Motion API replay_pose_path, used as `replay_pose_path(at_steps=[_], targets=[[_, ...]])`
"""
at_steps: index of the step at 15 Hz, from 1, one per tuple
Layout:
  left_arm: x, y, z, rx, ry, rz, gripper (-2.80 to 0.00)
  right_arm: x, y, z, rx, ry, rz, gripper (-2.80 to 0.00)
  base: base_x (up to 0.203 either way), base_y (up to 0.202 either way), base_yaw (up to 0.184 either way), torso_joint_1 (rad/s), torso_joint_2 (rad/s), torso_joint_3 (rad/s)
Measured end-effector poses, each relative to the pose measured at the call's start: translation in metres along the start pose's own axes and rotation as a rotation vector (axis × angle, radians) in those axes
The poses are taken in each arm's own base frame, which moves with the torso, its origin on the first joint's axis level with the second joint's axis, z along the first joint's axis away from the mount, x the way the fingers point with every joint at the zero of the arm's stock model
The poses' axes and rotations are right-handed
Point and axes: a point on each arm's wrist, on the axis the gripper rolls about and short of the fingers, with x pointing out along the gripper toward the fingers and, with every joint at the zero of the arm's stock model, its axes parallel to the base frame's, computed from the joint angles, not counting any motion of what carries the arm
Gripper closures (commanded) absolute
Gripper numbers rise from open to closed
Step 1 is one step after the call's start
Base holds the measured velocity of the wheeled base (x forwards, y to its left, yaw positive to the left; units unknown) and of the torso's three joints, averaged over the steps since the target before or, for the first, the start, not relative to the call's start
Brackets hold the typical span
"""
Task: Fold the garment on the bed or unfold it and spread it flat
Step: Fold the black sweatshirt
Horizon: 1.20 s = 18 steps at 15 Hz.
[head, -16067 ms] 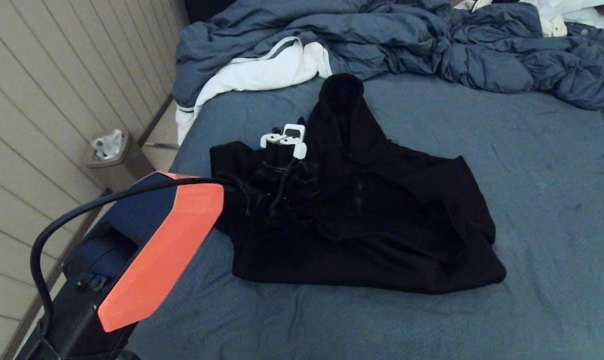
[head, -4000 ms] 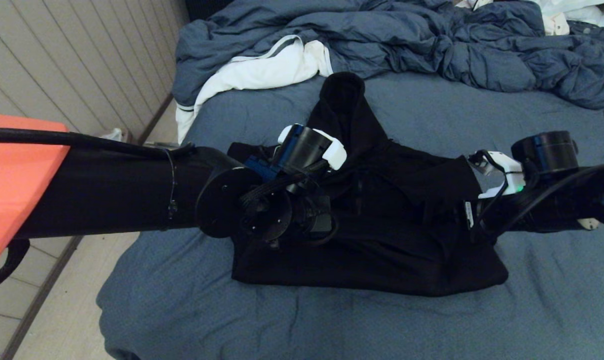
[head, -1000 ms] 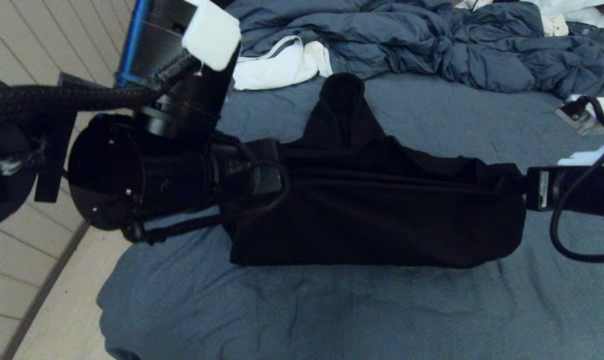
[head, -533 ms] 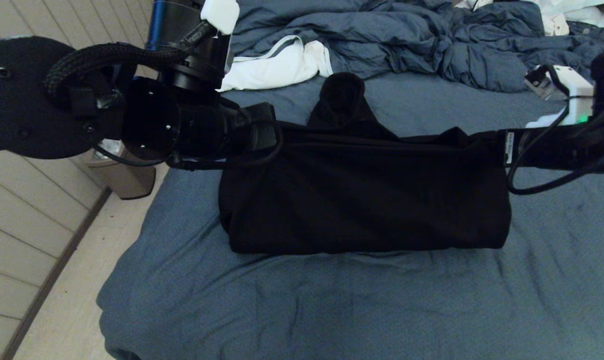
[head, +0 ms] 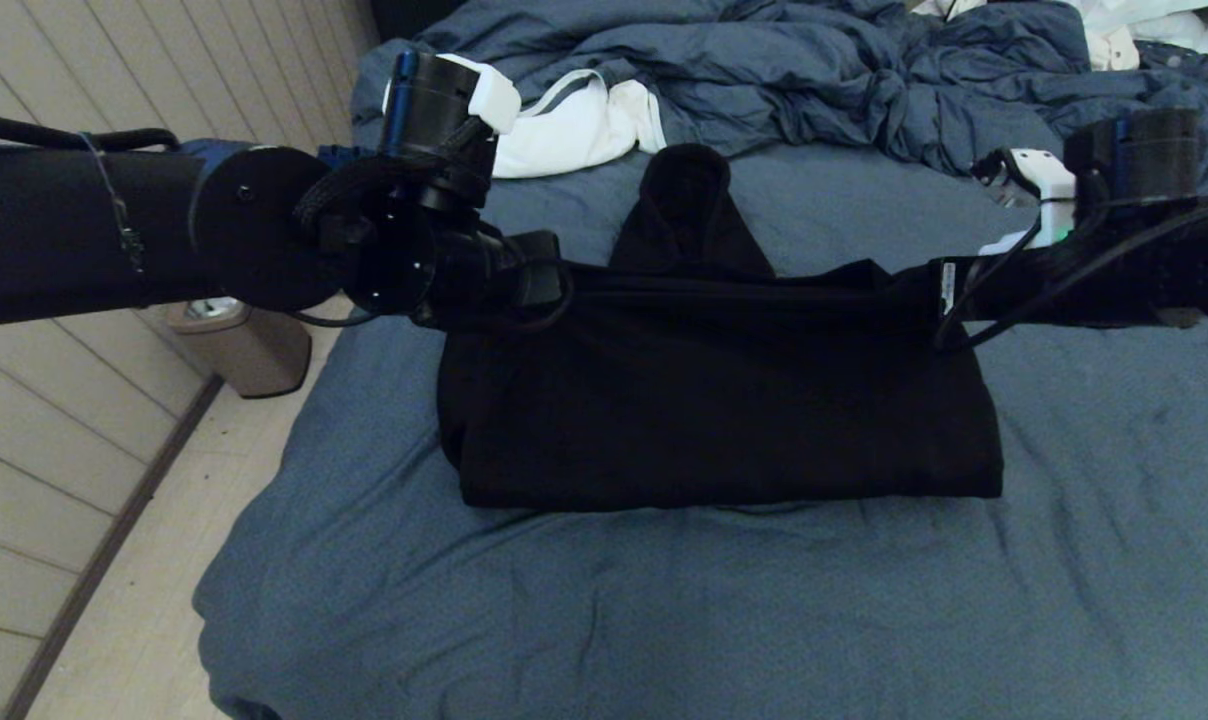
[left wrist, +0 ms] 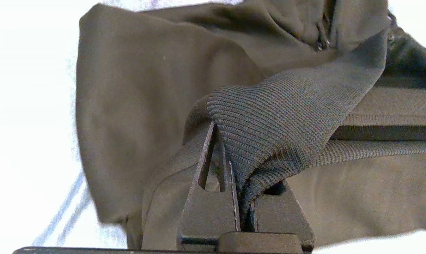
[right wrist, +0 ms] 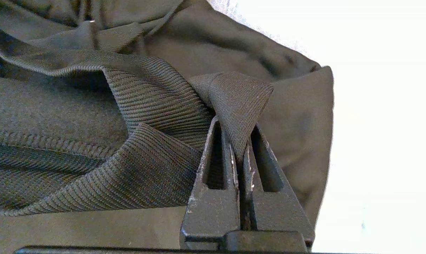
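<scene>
While both arms hold its ribbed hem up in a taut line, the black hoodie (head: 719, 400) lies doubled over on the blue-grey bed (head: 664, 620), toward the bed's left side and well short of its near edge. Each claw is pressed together on that hem: the left gripper (left wrist: 239, 183) pinches one end, the right gripper (right wrist: 242, 165) the other, the fabric bunched between the closed jaws. Judging by the lie of the cloth, the fold is partly made: the near portion rests as a tidy rectangle, while the carried hem has yet to be laid down and let go, and the hood (head: 686, 200) pokes out toward the rumpled duvet (head: 864, 90) at the far edge, not yet tucked in. Both sleeves are hidden somewhere in the dark folds, and the head view loses the fingertips against the black fabric. A white cloth (head: 574, 130) lies beside the duvet.
</scene>
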Motion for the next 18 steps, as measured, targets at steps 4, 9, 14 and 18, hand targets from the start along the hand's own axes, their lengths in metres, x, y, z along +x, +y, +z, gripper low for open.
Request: replay_pose_path(at_steps=[4, 9, 14, 18], targets=[[0.022, 0.006, -0.003, 0.000, -0.006, 0.020, 0.00, 0.023, 0.000, -0.005, 0.002, 0.030, 0.001, 0.00, 0.000, 0.000, 0.000, 0.000, 0.00, 0.000], [0.046, 0.011, -0.010, -0.002, 0.001, 0.039, 0.00, 0.047, -0.001, -0.012, -0.005, 0.032, 0.000, 0.00, 0.000, 0.000, 0.000, 0.000, 0.00, 0.000], [0.069, 0.023, -0.018, -0.007, 0.022, 0.063, 0.00, 0.069, -0.005, -0.023, -0.003, 0.061, -0.007, 0.00, 0.000, 0.000, 0.000, 0.000, 0.00, 0.000], [0.081, 0.024, -0.021, -0.009, 0.025, 0.071, 0.00, 0.081, -0.011, -0.027, 0.001, 0.068, -0.017, 0.00, 0.000, 0.000, 0.000, 0.000, 0.00, 0.000]])
